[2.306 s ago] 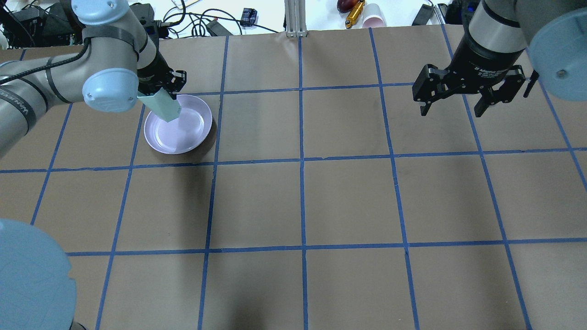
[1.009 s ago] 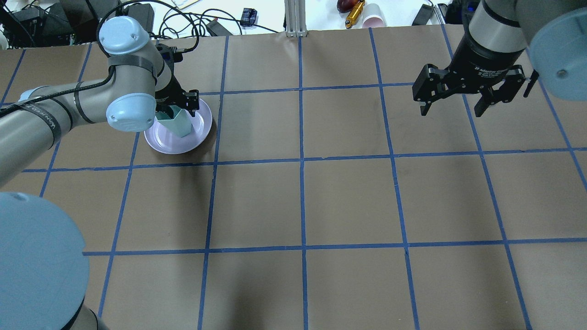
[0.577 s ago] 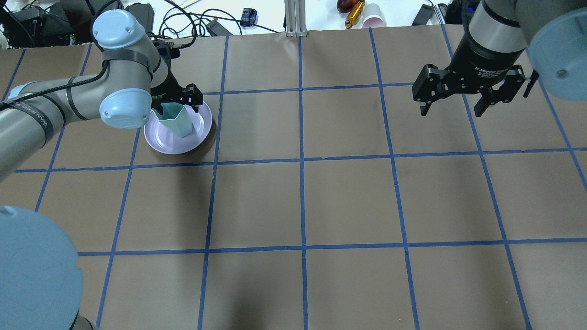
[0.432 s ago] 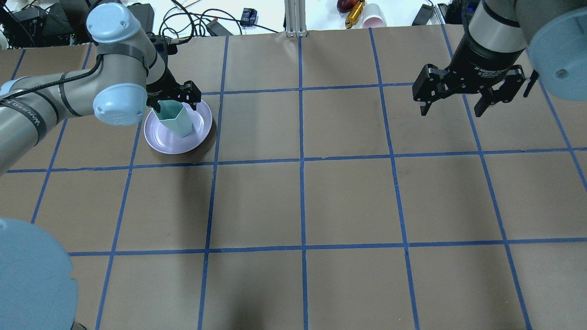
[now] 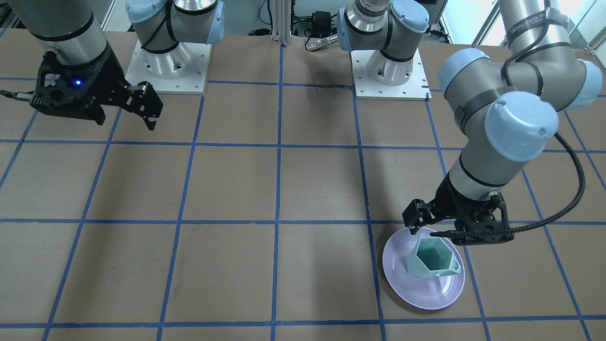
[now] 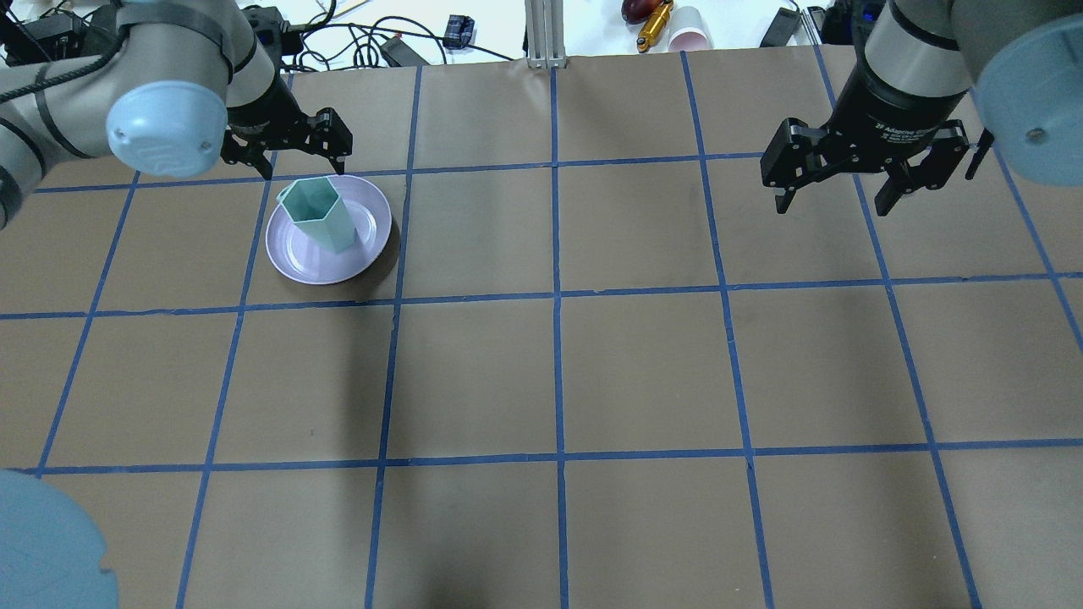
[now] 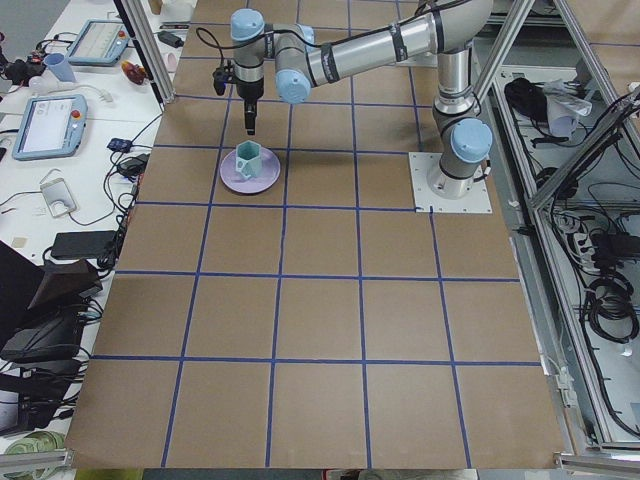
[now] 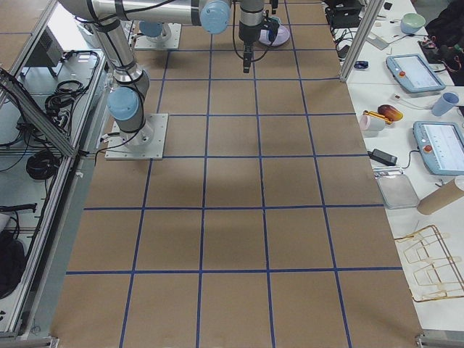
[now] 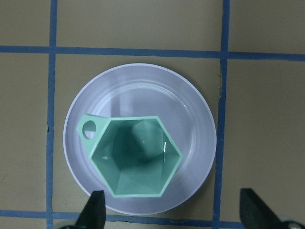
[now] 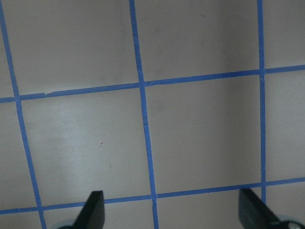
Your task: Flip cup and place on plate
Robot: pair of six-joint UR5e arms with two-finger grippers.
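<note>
The mint-green hexagonal cup [image 6: 317, 213] stands upright, mouth up, on the lavender plate [image 6: 370, 250] at the table's far left. It also shows in the front view [image 5: 432, 259] on the plate [image 5: 426, 294], and in the left wrist view [image 9: 136, 157] on the plate [image 9: 190, 109]. My left gripper [image 6: 288, 161] is open and empty, raised above and just behind the cup; it also shows in the front view [image 5: 457, 227]. My right gripper [image 6: 846, 190] is open and empty, held high over the far right of the table.
The brown table [image 6: 558, 372] carries a blue tape grid. Cables, a pink cup [image 6: 689, 30] and tools lie beyond the far edge. Both arm bases [image 5: 165, 61] stand at the robot side.
My left gripper held the cup tilted over the plate, set it upright on the plate, opened, and has now risen and drawn back from it. The right arm has not moved.
</note>
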